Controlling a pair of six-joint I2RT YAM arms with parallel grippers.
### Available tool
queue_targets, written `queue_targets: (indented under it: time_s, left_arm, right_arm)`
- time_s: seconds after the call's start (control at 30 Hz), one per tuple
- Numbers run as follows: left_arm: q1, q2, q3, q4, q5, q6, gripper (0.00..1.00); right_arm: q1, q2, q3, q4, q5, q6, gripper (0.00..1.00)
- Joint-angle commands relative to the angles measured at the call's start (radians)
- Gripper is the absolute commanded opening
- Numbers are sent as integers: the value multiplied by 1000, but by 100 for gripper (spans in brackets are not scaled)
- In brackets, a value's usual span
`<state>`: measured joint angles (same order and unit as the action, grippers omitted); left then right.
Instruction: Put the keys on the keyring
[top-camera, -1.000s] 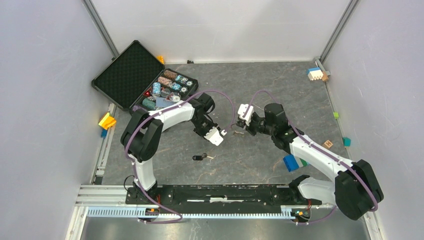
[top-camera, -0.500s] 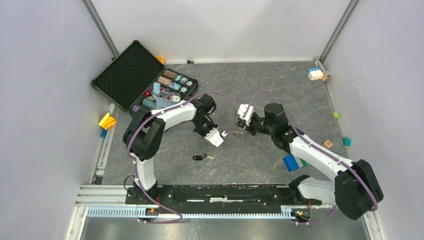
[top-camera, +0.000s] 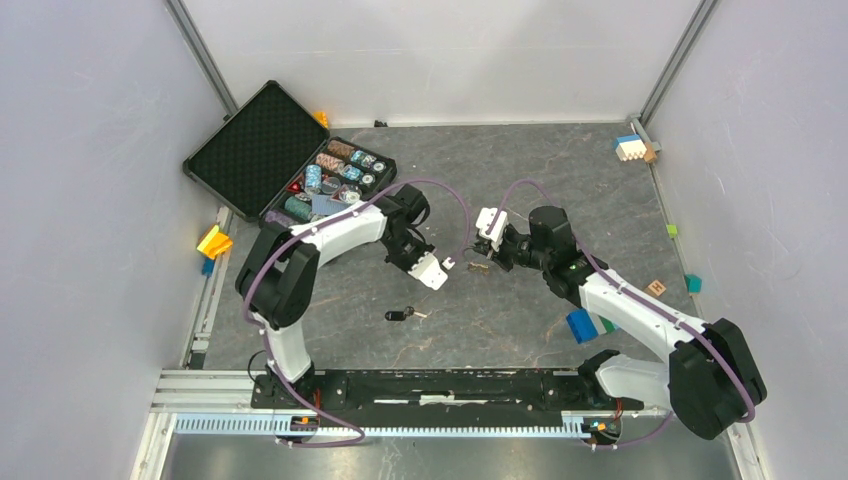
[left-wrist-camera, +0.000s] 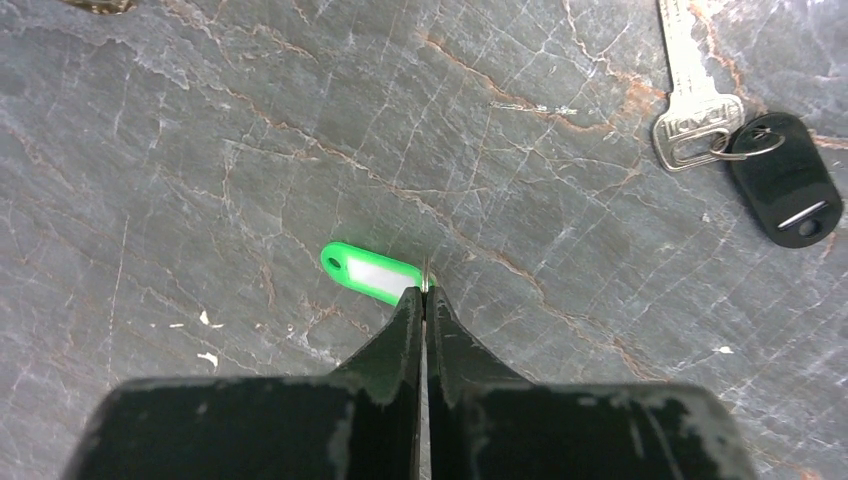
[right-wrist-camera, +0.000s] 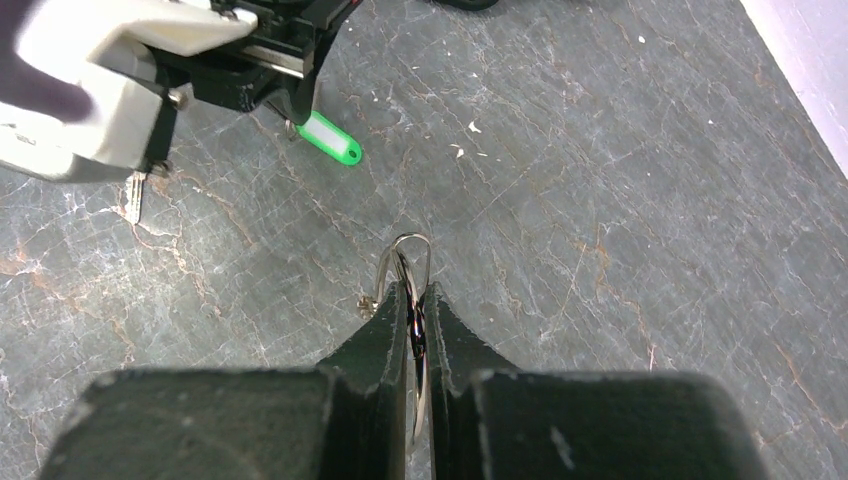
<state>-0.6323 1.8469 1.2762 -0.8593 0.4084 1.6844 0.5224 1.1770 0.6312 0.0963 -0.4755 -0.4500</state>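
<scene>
My left gripper (left-wrist-camera: 425, 293) is shut on a thin metal edge at the end of the green key's plastic head (left-wrist-camera: 372, 274), which still lies on the table. In the right wrist view the green head (right-wrist-camera: 330, 138) lies under the left gripper (right-wrist-camera: 300, 105), with a small metal key (right-wrist-camera: 135, 195) beside it. My right gripper (right-wrist-camera: 418, 290) is shut on the silver keyring (right-wrist-camera: 405, 262), held edge-on. In the top view the two grippers, left (top-camera: 447, 265) and right (top-camera: 490, 260), face each other closely. The black-headed key (left-wrist-camera: 785, 190) lies on the table, also seen from above (top-camera: 400, 315).
An open black case (top-camera: 262, 145) with poker chips stands at the back left. A blue block (top-camera: 582, 325) lies by the right arm. Small coloured blocks lie at the back right (top-camera: 630, 147) and along the right wall (top-camera: 693, 283). Yellow blocks (top-camera: 213, 242) lie by the left wall.
The left arm has shifted slightly. The left gripper has just closed, the right gripper stays shut, and their tips stay close together over the middle of the table.
</scene>
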Motion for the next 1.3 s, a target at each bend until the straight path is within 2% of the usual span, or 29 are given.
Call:
queue_targets:
  time_s: [0.0, 0.2, 0.4, 0.63, 0.8, 0.9, 1.1, 1.27]
  left_arm:
    - [12, -87, -20, -1, 51, -98, 2]
    - [25, -163, -79, 93, 134, -301, 2]
    - [28, -295, -199, 277, 233, -552, 2]
    - [16, -409, -262, 466, 205, -943, 2]
    - [-40, -494, -335, 600, 167, -1129, 2]
    - [-70, -502, -340, 649, 163, -1209, 2]
    - [-108, -446, -273, 648, 188, -1314, 2]
    - [-135, -402, -253, 648, 177, -1231, 2]
  right_arm:
    - [-1, 0, 5, 31, -23, 5, 0]
    - [-3, 3, 10, 26, -31, 12, 0]
    - [-2, 19, 15, 28, -53, 34, 0]
    - [-2, 45, 14, 42, -77, 69, 0]
    - [3, 45, 10, 67, -77, 109, 0]
    - [9, 44, 10, 80, -77, 131, 0]
    - [13, 41, 10, 86, -93, 154, 0]
    - [14, 38, 8, 87, -109, 157, 0]
